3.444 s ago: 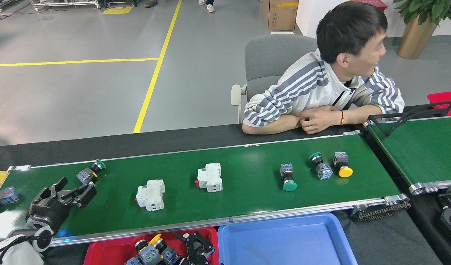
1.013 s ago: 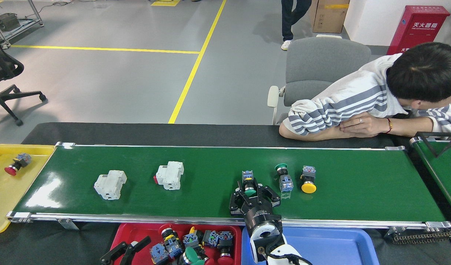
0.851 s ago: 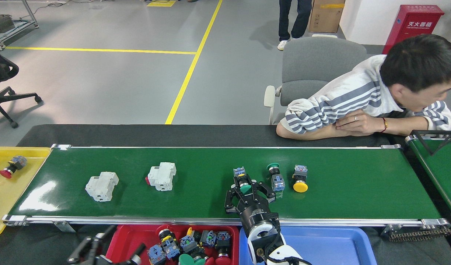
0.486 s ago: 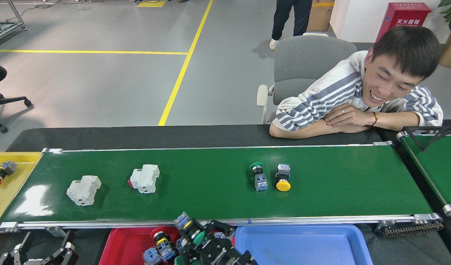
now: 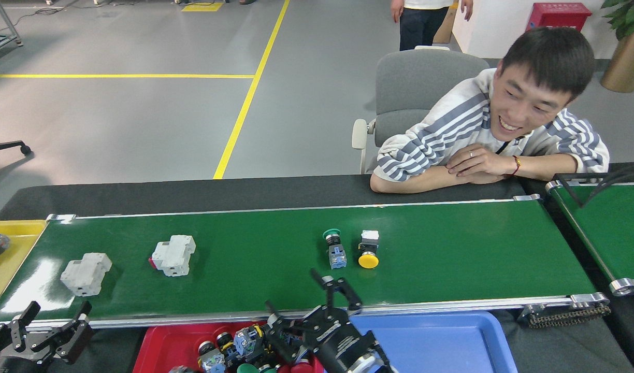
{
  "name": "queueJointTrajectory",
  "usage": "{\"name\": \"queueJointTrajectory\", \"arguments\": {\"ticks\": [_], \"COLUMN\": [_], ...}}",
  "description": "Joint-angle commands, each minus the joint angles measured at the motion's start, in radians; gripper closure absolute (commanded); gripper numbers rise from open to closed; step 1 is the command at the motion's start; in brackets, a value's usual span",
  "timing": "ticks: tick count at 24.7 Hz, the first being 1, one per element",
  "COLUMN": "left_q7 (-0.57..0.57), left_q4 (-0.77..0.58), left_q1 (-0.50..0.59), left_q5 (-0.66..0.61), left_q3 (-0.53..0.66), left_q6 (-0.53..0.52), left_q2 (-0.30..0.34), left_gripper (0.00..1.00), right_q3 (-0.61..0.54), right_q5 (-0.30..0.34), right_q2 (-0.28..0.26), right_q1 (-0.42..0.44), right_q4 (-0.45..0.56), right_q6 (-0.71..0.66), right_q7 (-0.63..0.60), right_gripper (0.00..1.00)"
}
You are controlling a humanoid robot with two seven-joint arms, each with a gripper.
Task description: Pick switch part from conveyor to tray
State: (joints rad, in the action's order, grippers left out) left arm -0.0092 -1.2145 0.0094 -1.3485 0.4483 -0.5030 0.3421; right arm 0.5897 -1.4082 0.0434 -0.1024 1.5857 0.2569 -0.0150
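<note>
- Head view, sorting setup: red tray [image 5: 159, 339] sits just below conveyor [image 5: 451, 248] near rail, so drop from belt is short; already holds a heap of pushbutton switches [image 5: 244, 344].
- Right gripper [image 5: 301, 324] hangs over red tray's right end w/ fingers spread wide, nothing between them; looks like a release posn, judged from the pile right under it.
- Left gripper [image 5: 50, 331] low at bottom left, fingers apart, empty, off the belt.
- Switch parts on belt: green-cap pushbutton [image 5: 334, 247] and yellow-cap pushbutton [image 5: 369, 248], side by side, mid-belt.
- Two white circuit breakers [image 5: 173, 255] lie further left; prob. for blue tray [image 5: 441, 342], which shows bare.
- Yellow tray [image 5: 9, 248] at belt's left end has one switch.
- Obstacles: none betw. gripper and the pair. Person [image 5: 483, 140] leans on far edge, arms off the belt.
</note>
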Motion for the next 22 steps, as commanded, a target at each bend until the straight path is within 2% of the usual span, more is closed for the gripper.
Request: {"name": "queueJointTrajectory", "arguments": {"ticks": [1,3,7,12,16,17,18,20,22], "left_q7": [0.003,0.003,0.005,0.012,0.014,0.014,0.014,0.015,0.018], "left_q4": [0.038,0.09,0.19,0.313,0.4,0.412,0.423,0.435,0.44], "left_q1": [-0.039,-0.077,-0.12,-0.174,-0.227,-0.233,-0.235,-0.233,-0.233], "left_q5": [0.0,0.0,-0.001,-0.001,-0.001,-0.001,-0.001,0.002,0.008], "left_q3": [0.004,0.004,0.004,0.001,-0.016,-0.019,-0.02,-0.02,-0.02], "left_q6": [0.006,0.011,0.052,0.146,0.166,0.166,0.166,0.159,0.158], "left_q2": [0.021,0.035,0.089,0.127,0.144,0.146,0.146,0.14,0.133], "left_gripper": [0.0,0.0,0.0,0.0,0.03,0.09,0.23,0.61,0.78], "right_q3": [-0.039,-0.12,-0.266,-0.297,-0.323,-0.337,-0.347,-0.353,-0.353], "right_q5": [0.002,0.003,0.003,0.009,0.026,0.046,0.058,0.064,0.064], "right_q2": [-0.016,-0.037,-0.034,-0.042,-0.06,-0.062,-0.062,-0.062,-0.065], "right_q1": [0.04,0.101,0.214,0.225,0.213,0.211,0.211,0.211,0.211], "right_q4": [0.017,0.02,0.02,0.019,0.019,0.019,0.019,0.017,0.017], "right_q6": [0.143,0.193,0.2,0.183,0.084,0.061,0.038,0.013,0.012], "right_q7": [-0.074,-0.108,-0.112,-0.109,-0.106,-0.106,-0.105,-0.105,-0.105], "right_gripper": [0.0,0.0,0.0,0.0,0.0,0.0,0.0,0.0,0.0]}}
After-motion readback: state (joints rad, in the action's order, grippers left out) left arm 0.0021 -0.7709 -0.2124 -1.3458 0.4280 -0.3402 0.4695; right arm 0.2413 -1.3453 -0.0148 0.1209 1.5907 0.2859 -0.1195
